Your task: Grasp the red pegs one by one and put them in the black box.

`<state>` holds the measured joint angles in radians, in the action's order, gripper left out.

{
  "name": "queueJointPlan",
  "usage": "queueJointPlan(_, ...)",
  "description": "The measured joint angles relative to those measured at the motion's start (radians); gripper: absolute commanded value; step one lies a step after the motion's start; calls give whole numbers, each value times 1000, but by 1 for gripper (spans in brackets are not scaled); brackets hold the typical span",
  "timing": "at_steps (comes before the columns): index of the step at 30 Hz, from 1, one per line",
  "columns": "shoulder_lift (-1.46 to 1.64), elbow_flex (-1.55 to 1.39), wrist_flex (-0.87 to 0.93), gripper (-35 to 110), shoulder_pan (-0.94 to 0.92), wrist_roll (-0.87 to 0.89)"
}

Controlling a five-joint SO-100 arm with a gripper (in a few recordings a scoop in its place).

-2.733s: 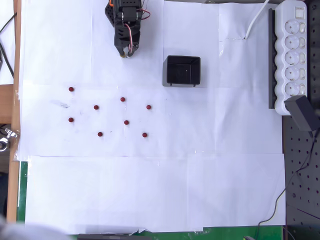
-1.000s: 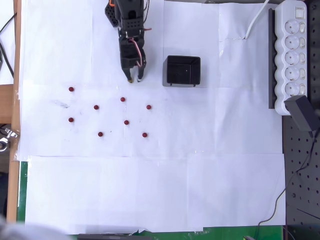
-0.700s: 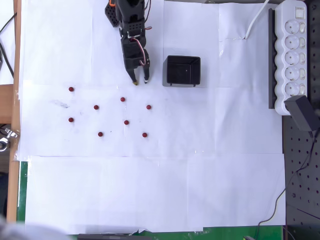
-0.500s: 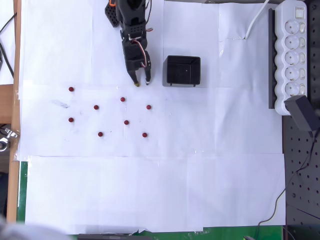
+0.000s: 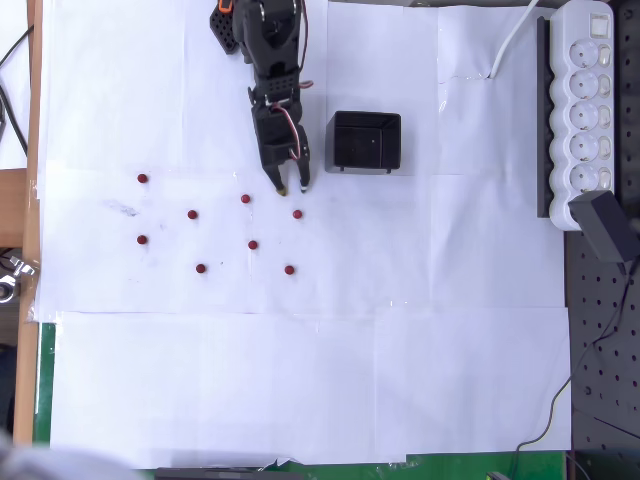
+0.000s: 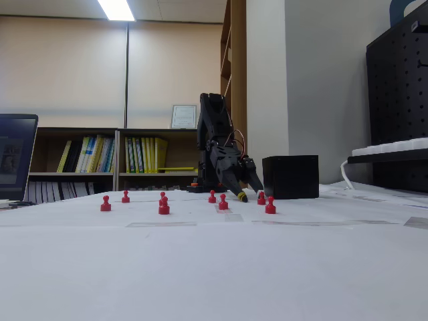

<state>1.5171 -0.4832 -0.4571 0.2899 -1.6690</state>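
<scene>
Several small red pegs lie scattered on the white paper, from the far-left peg [image 5: 142, 178] to the right-most peg [image 5: 297, 213]. My black gripper [image 5: 291, 189] is open, fingertips down, just above that right-most peg and to the right of another peg [image 5: 245, 198]. Nothing sits between the fingers. The black box [image 5: 331, 140] stands to the upper right of the gripper and looks empty. In the fixed view the gripper [image 6: 251, 194] hangs low over the paper beside a peg [image 6: 261, 198], with the box [image 6: 290, 176] behind it to the right.
A white power strip [image 5: 585, 110] with a black adapter [image 5: 605, 225] runs along the right edge, beside a black pegboard [image 5: 600, 340]. The paper's lower half is bare. A laptop [image 6: 17, 157] stands at the left in the fixed view.
The arm has reached out from its base toward the pegs, downward in the overhead view, and the fingers have spread open. The pegs and box have not moved.
</scene>
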Motion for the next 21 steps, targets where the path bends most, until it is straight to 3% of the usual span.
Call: queueJointPlan(21,146,-175,0,17,-25,-9)
